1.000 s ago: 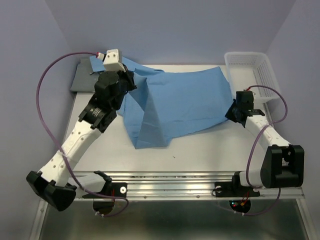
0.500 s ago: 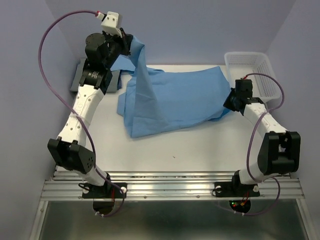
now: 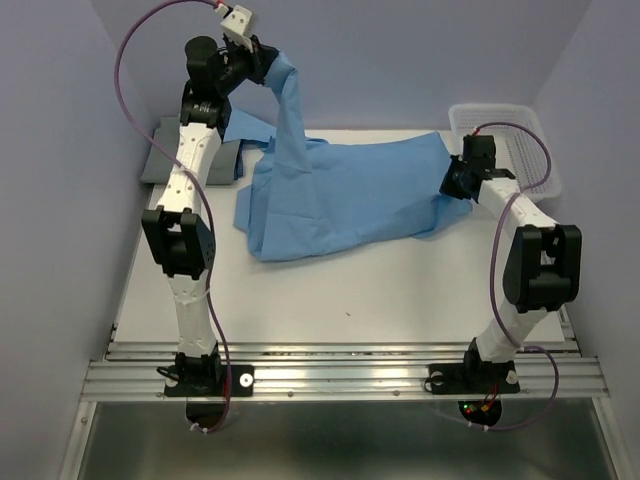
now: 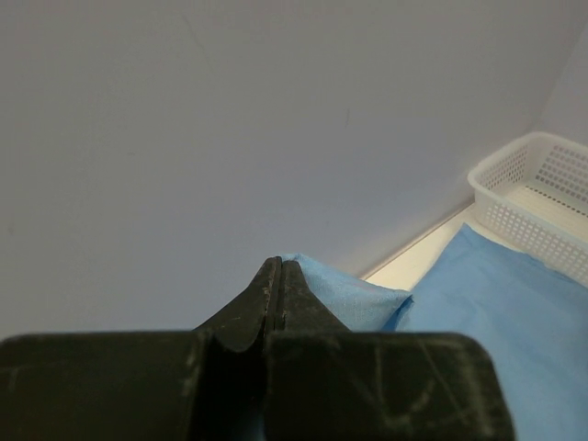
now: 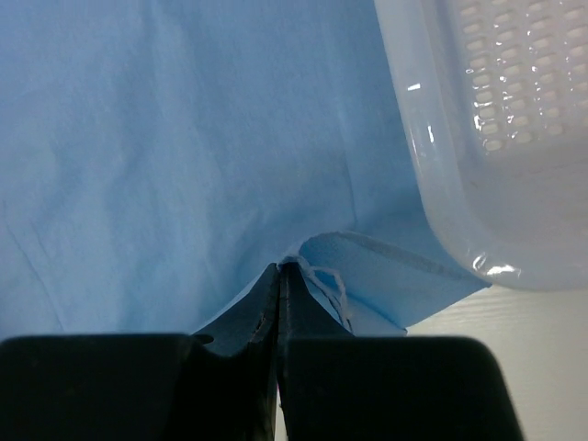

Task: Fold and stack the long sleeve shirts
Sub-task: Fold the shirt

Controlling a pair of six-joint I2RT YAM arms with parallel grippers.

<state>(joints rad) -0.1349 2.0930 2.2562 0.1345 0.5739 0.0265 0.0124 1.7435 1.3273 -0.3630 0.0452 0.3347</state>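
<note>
free: table front | obstacles: blue shirt mid, basket far-right

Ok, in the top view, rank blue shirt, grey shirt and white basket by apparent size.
1. blue shirt, by far.
2. white basket.
3. grey shirt, but the left arm hides part of it, so places 2 and 3 are unsure.

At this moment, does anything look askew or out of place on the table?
Nothing is damaged or spilled. The blue shirt is bunched and creased, not flat: the left gripper holds one end high above the table, and the right gripper pinches its edge beside the white basket. The grey shirt lies at the far left corner.
</note>
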